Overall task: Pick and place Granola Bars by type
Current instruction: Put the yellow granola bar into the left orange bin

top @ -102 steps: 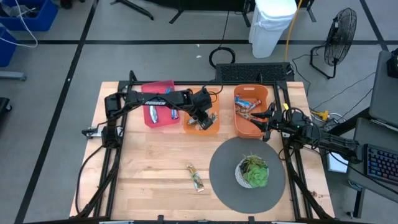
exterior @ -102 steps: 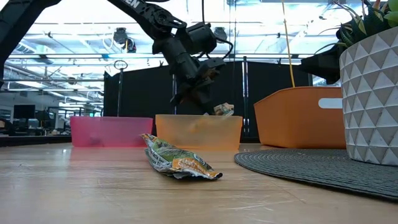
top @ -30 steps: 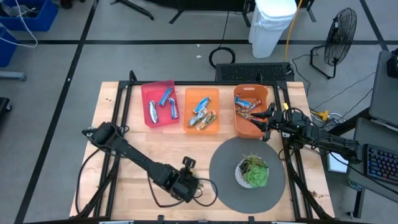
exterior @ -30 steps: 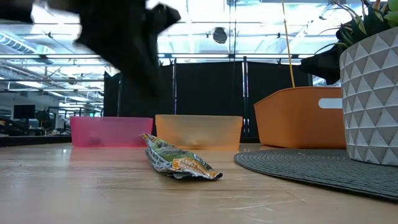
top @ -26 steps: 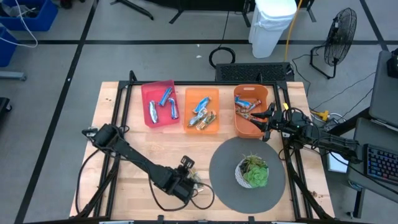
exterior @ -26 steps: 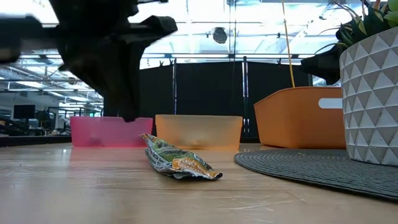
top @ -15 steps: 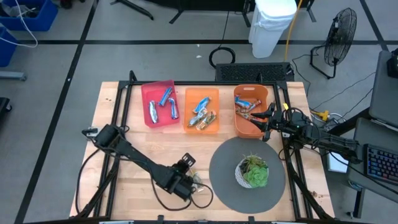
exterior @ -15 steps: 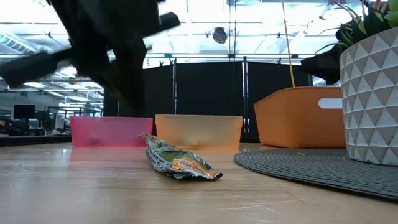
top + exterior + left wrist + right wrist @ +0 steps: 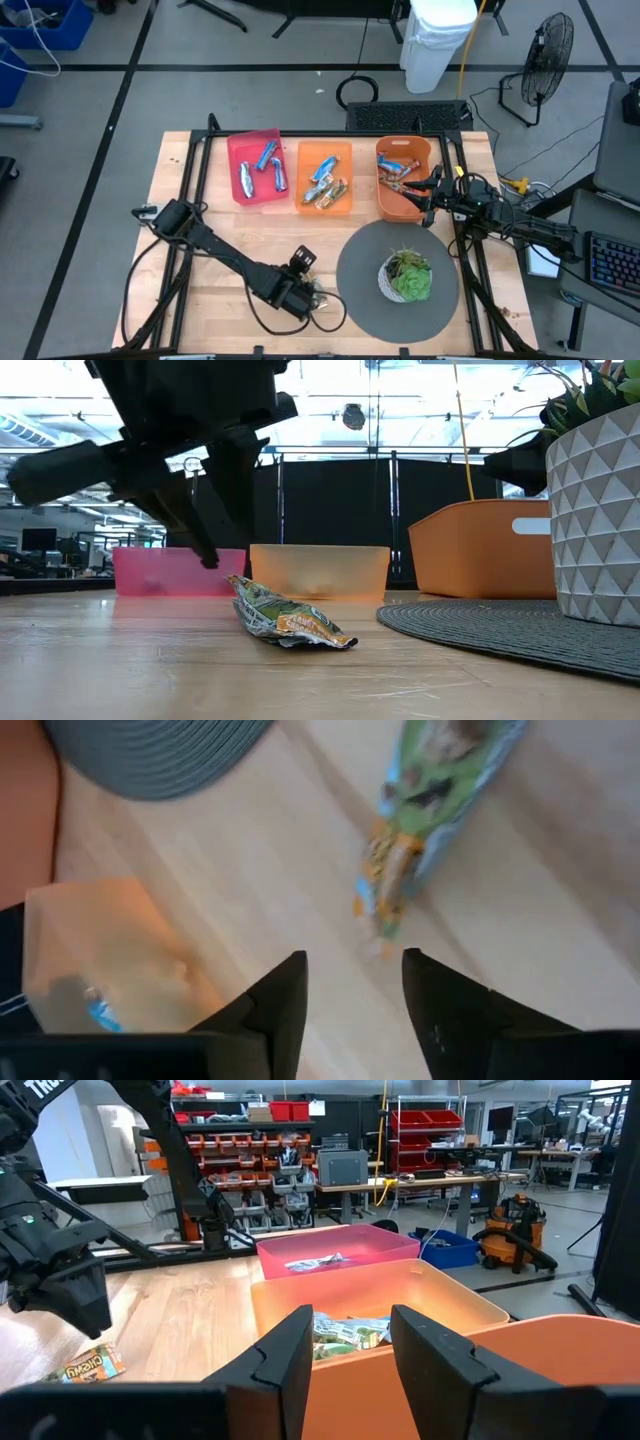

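Note:
One green-and-orange granola bar lies flat on the wooden table near its front edge, also seen in the left wrist view. My left gripper hangs open just above it on the near-left side, pointing steeply down; in the high view the gripper covers most of the bar. Blue-silver bars lie in the pink bin. Blue-silver and green-gold bars lie in the small orange bin. My right gripper waits open, level, beside the large orange bin.
A round grey mat with a potted plant lies right of the bar, close to my left gripper. The three bins stand in a row at the table's far side. Bare wood stretches left of the bar.
My left gripper has sunk a little toward the bar on the table, has rolled about its own axis and has opened its fingers. The bar has stayed where it was.

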